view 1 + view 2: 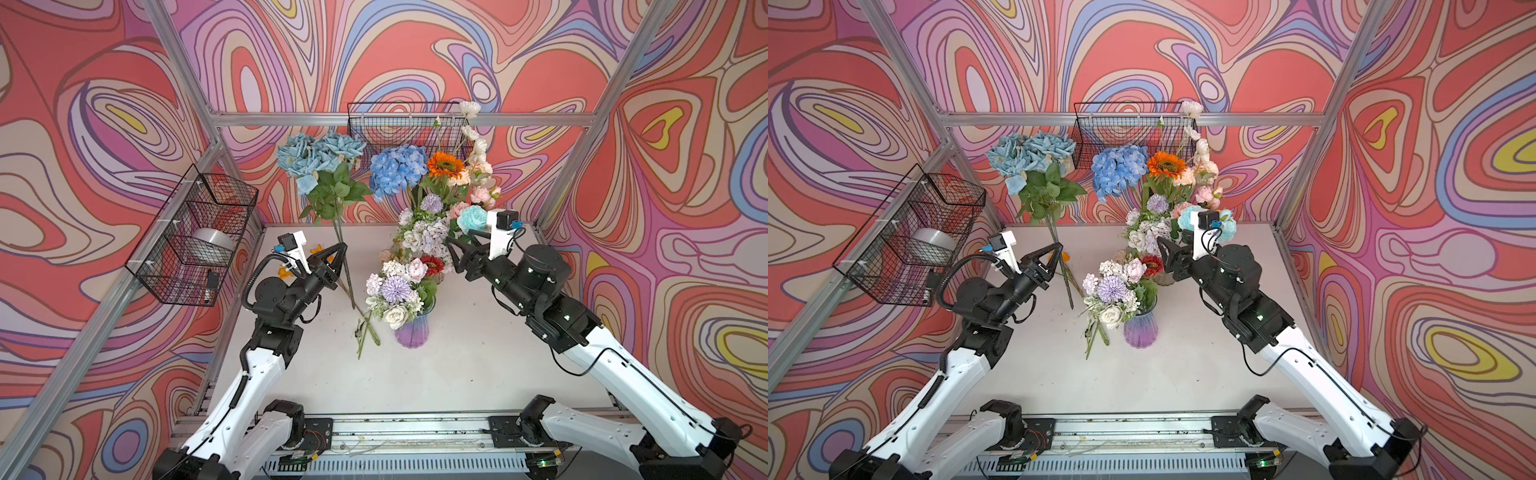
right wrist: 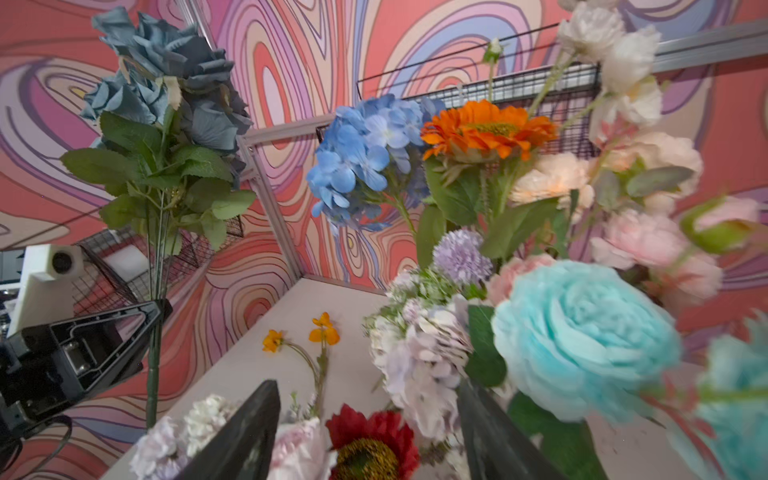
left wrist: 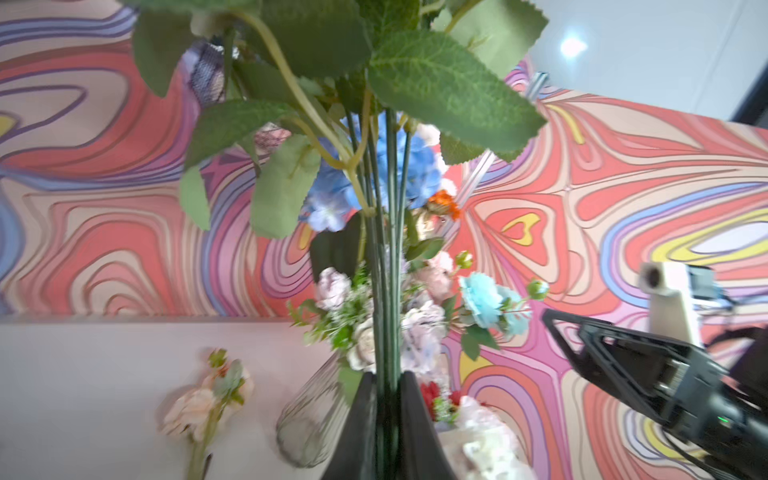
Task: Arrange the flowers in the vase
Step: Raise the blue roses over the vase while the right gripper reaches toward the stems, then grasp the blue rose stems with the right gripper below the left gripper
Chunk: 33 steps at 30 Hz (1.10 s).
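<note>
Left gripper [image 1: 341, 249] pinches the green stems of a dusty-blue rose bunch [image 1: 318, 158], holding it upright over the white tabletop [image 1: 457, 365], left of the purple vase [image 1: 412, 331]. The left wrist view shows the stems clamped between its black fingers [image 3: 361, 428]. Right gripper [image 1: 454, 255] hangs with its fingers spread and nothing gripped, at the edge of the tall cluster at the rear. An aqua rose [image 2: 582, 336] sits just beside one finger, and a red sunflower [image 2: 370, 449] shows between them. The vase carries a lilac pompom [image 1: 392, 289], a pink peony [image 1: 417, 269] and a white rose [image 1: 395, 316]. Behind rise a blue hydrangea [image 1: 397, 170] and an orange sunflower [image 1: 445, 164]. Loose stems [image 1: 365, 332] lie on the tabletop beside the vase.
</note>
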Each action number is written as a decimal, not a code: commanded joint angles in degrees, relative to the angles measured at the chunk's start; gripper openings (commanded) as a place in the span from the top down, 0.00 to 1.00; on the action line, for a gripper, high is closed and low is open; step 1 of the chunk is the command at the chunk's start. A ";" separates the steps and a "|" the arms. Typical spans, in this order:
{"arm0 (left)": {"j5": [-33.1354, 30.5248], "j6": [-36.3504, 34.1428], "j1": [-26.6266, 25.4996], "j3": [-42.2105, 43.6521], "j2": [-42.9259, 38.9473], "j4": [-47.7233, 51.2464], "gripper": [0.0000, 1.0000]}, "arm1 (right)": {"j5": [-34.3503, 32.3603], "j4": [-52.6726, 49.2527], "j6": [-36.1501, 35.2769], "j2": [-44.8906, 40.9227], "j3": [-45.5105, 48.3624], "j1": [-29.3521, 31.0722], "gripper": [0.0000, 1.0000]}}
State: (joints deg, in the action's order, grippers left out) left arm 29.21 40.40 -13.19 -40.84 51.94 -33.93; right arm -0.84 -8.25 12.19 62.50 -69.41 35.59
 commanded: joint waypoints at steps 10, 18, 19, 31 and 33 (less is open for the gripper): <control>11.86 0.38 -14.36 -9.86 2.63 -2.78 1.00 | 19.51 4.78 4.52 11.78 -10.66 9.39 0.33; 9.78 -2.41 -17.31 -9.20 5.00 -2.15 1.00 | 20.25 8.43 6.61 7.68 -6.68 9.49 0.35; 9.82 -2.21 -17.46 -9.04 5.34 -2.80 1.00 | 19.40 8.62 6.62 7.28 -6.15 9.45 0.37; 3.59 -2.38 -17.66 -7.79 7.32 -7.04 1.00 | 14.41 0.20 3.90 1.91 -2.37 9.45 0.41; 2.41 -1.83 -17.66 -7.84 8.24 -8.37 1.00 | 17.62 -0.47 3.98 1.68 -1.88 9.49 0.42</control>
State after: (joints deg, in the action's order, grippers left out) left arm 34.20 39.03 -30.72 -48.75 59.55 -37.04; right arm 13.74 -6.85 16.64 64.58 -72.71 44.77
